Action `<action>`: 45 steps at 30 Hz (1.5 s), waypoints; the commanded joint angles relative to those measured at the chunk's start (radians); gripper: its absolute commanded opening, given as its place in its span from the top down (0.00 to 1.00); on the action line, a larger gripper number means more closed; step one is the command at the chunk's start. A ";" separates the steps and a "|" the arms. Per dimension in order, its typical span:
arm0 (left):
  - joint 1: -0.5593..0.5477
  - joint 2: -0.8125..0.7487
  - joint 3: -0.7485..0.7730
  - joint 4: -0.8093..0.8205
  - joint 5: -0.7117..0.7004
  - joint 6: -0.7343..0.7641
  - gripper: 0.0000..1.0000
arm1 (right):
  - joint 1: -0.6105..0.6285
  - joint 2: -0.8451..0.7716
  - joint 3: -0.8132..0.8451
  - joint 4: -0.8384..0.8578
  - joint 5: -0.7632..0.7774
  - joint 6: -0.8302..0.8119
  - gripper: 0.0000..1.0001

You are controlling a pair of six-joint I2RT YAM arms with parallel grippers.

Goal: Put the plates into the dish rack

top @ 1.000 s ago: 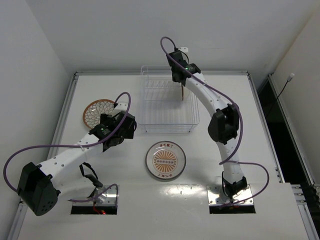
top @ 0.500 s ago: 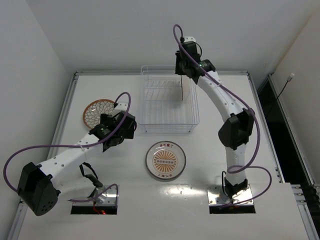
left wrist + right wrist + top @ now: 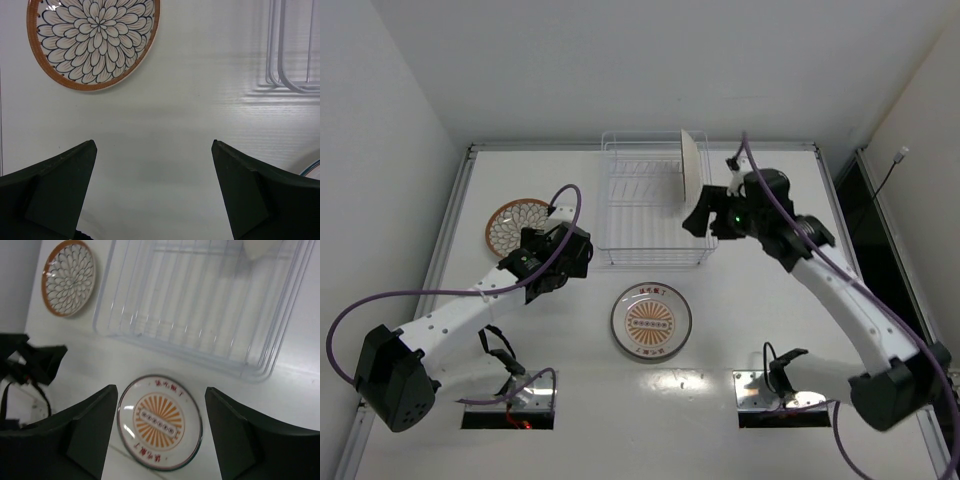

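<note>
From above, the left arm [image 3: 455,312] covers the petal plate's [image 3: 508,226] right edge and hides the left gripper [image 3: 153,144] beneath its wrist. The right gripper [image 3: 697,217] is a dark lump, its jaws too small to make out, and it blocks part of the rack's [image 3: 650,262] right wall. The upright plate [image 3: 692,165] stands nearly edge-on, so its pattern cannot be told. The left wrist view cuts the petal plate at the top and the rack at top and right, and leaves a sliver of the sunburst plate [image 3: 315,170]. The right wrist view crops the upright plate to a blurred tip. The sunburst plate's red lettering is just about readable.
</note>
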 commanded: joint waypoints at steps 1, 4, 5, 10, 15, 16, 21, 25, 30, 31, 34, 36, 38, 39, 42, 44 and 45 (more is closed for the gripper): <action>0.010 -0.026 0.021 0.027 0.007 0.009 0.00 | -0.008 -0.171 -0.156 -0.020 -0.123 0.101 0.32; 0.010 -0.026 0.021 0.027 0.007 0.009 0.00 | -0.008 -0.312 -0.257 -0.070 -0.179 0.158 0.29; 0.010 -0.026 0.021 0.027 0.007 0.009 0.00 | -0.008 -0.340 -0.308 -0.070 -0.213 0.196 0.29; 0.001 -0.026 0.021 0.027 0.007 0.009 0.00 | -0.008 -0.471 -0.492 -0.089 -0.320 0.351 0.27; 0.001 -0.044 0.021 0.027 -0.002 0.009 0.00 | -0.018 -0.525 -0.701 -0.022 -0.360 0.451 0.30; 0.001 -0.044 0.021 0.027 -0.002 0.009 0.00 | -0.018 -0.525 -0.716 -0.003 -0.371 0.451 0.30; 0.001 -0.044 0.021 0.027 -0.012 0.009 0.00 | -0.047 -0.431 -0.805 0.065 -0.411 0.472 0.30; 0.001 -0.044 0.021 0.027 -0.012 0.009 0.00 | -0.075 -0.337 -0.851 0.178 -0.437 0.501 0.30; 0.001 -0.044 0.021 0.027 -0.012 0.009 0.00 | -0.086 -0.190 -0.817 0.228 -0.437 0.489 0.37; 0.001 -0.044 0.021 0.027 -0.012 0.009 0.00 | -0.086 -0.164 -0.805 0.238 -0.437 0.462 0.39; 0.001 -0.044 0.021 0.027 -0.022 0.009 0.00 | -0.086 -0.050 -0.762 0.257 -0.451 0.417 0.39; 0.001 -0.044 0.021 0.027 -0.022 0.009 0.00 | -0.095 0.019 -0.724 0.257 -0.465 0.394 0.40; 0.001 -0.044 0.021 0.027 -0.022 0.009 0.00 | -0.095 0.108 -0.690 0.257 -0.477 0.347 0.41; 0.001 -0.044 0.021 0.027 -0.022 0.009 0.00 | -0.095 0.134 -0.660 0.246 -0.477 0.333 0.41; 0.001 -0.044 0.021 0.027 -0.022 0.009 0.00 | -0.095 0.223 -0.618 0.246 -0.502 0.288 0.46; 0.001 -0.044 0.021 0.027 -0.022 0.009 0.00 | -0.095 0.251 -0.606 0.246 -0.511 0.273 0.47; 0.001 -0.044 0.021 0.027 -0.022 0.009 0.00 | -0.095 0.260 -0.596 0.246 -0.511 0.264 0.49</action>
